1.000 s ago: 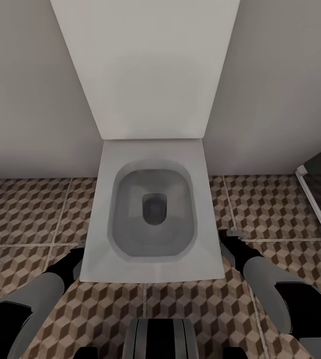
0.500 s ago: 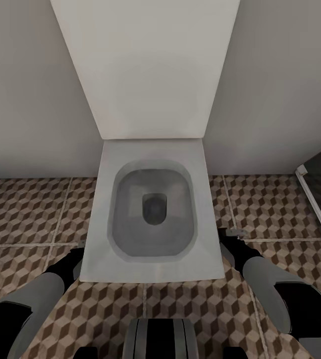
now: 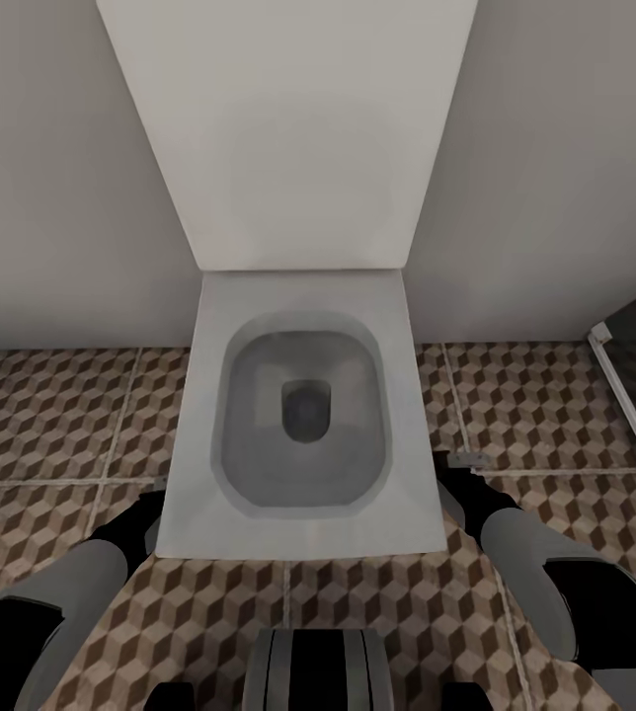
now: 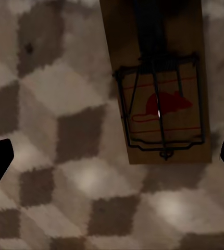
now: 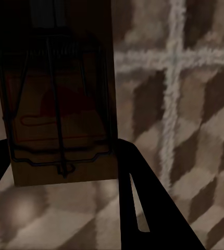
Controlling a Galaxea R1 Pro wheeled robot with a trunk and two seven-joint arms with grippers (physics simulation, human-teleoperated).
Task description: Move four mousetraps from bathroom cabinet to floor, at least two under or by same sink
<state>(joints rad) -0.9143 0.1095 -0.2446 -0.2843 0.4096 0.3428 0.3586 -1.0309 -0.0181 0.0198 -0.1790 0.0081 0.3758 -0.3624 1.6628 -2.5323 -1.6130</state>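
Head view: white square-edged toilet on cube-patterned brown tile floor, both arms lowered beside it. Left wrist view: flat brown wooden mousetrap with wire bar and red mouse print lies on tiles; left gripper spread wide, empty. Right wrist view: a second mousetrap, shadowed, lies between the fingers of the right gripper; cannot tell its grip.

I see a white square-edged toilet with a grey bowl on brown, beige and cream cube-patterned floor tiles; a flat brown mousetrap board bears a red mouse print.
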